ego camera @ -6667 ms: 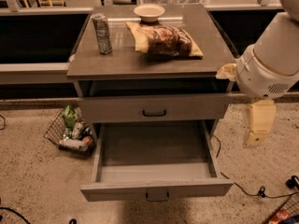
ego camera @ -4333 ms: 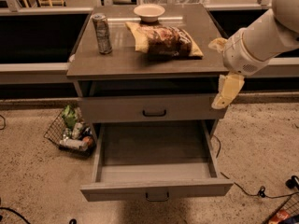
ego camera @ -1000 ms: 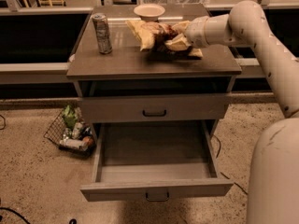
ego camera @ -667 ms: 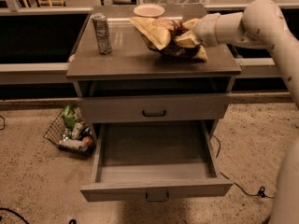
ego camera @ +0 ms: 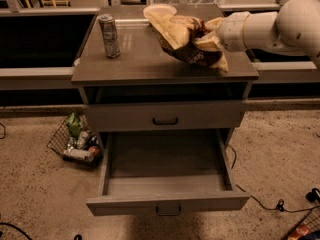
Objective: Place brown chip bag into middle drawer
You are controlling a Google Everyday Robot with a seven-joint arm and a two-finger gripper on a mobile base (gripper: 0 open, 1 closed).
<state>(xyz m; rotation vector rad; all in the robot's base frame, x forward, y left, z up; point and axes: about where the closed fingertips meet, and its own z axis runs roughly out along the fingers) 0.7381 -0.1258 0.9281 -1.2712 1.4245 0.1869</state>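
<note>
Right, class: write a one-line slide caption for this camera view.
Gripper at the right of the cabinet top holds the brown chip bag; the middle drawer stands open below.

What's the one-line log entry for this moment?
gripper: shut on brown chip bag over cabinet top | middle drawer: open | silver can: upright

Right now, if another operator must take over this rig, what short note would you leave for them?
Hand: over the right side of the cabinet top, shut on the brown chip bag, which it holds tilted.
Middle drawer: pulled open, lower than the bag and nearer the camera.
Also on top: silver can upright at the left, pale bowl at the back.
Done: bag grasped, drawer open.
Left: bring the bag forward and down into the drawer, then release it.
</note>
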